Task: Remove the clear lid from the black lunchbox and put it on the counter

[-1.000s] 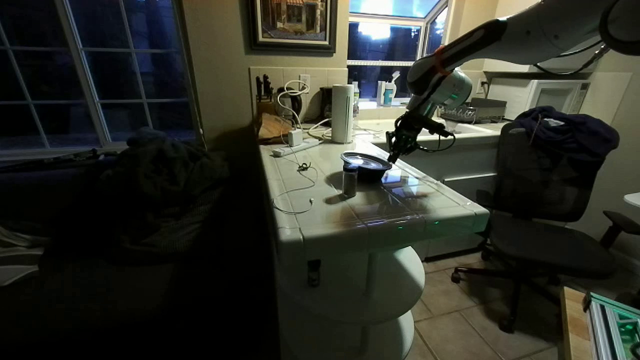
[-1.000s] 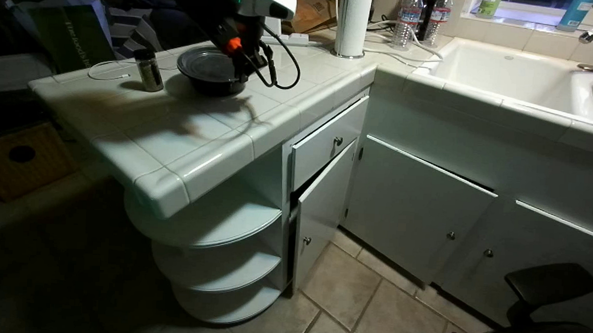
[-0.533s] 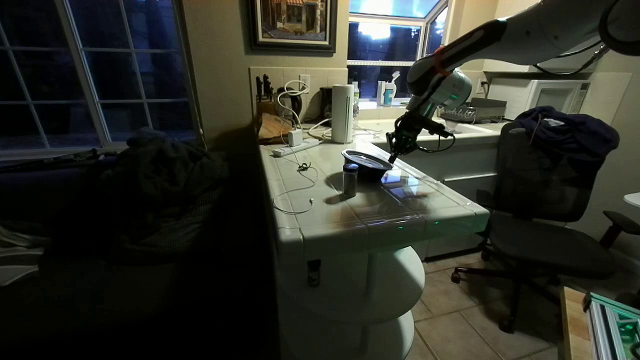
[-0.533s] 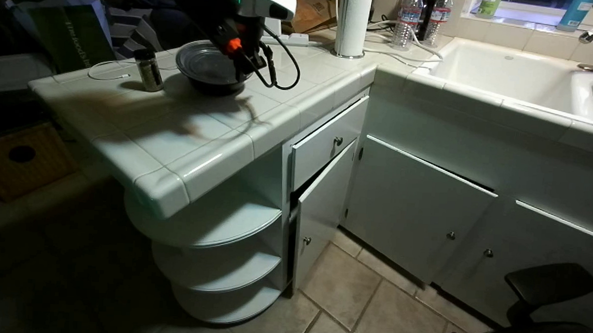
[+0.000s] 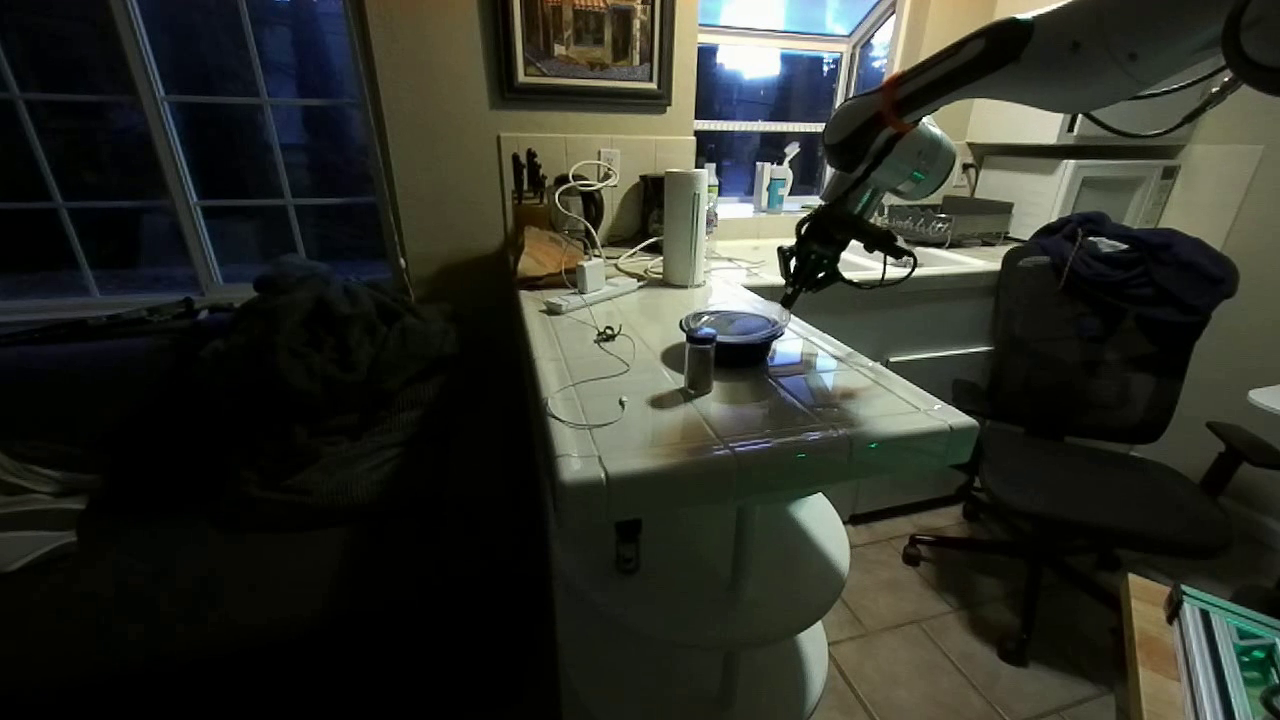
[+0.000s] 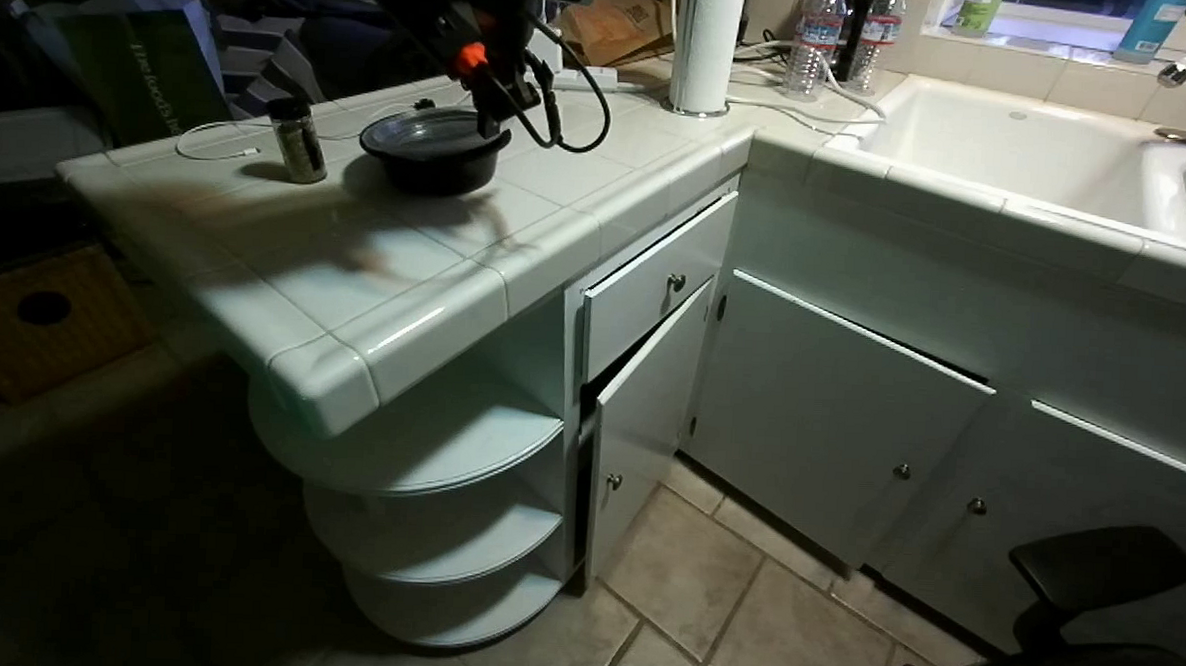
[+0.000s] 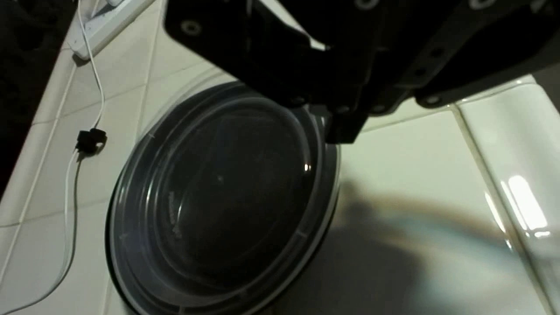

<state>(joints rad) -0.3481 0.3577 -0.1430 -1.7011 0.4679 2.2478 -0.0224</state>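
The black lunchbox (image 5: 748,354) sits on the white tiled counter (image 5: 820,425); it also shows in an exterior view (image 6: 438,173). The clear lid (image 7: 240,183) lies over its top. Its near-gripper edge looks raised a little, and at the upper left of the wrist view a faint clear rim reaches past the black rim. My gripper (image 7: 343,131) has its fingers together at the lid's rim and appears shut on that rim. It also shows at the lid's edge in both exterior views (image 5: 790,298) (image 6: 489,128). The fingers hide the exact contact.
A small dark-capped jar (image 5: 700,362) stands close beside the lunchbox. A white cable (image 5: 590,380) and a power strip (image 5: 592,295) lie on the counter. A paper-towel roll (image 6: 706,48) stands farther back, near the sink (image 6: 1001,151).
The lunchbox and lid tilted up on the side away from my gripper half a second ago. Now the lunchbox sits level, and my gripper has risen slightly with the lid's edge.
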